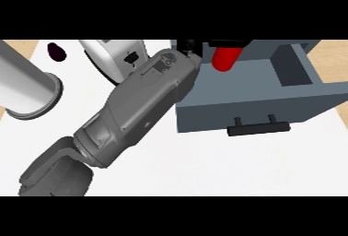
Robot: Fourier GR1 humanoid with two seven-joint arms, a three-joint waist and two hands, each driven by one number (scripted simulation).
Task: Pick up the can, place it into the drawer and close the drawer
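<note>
Grey forearm (136, 110) nearest the camera angled up-right to its hand (188, 46), fingers mostly hidden so their state could not be told, touching the upright red can (225, 59) over the open drawer (258, 99).

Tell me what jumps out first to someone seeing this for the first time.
A big grey forearm cuts diagonally across the middle, reaching toward the open drawer at upper right. A red can hangs over the drawer's back, the hand holding it mostly hidden. A small dark object lies at upper left.
</note>
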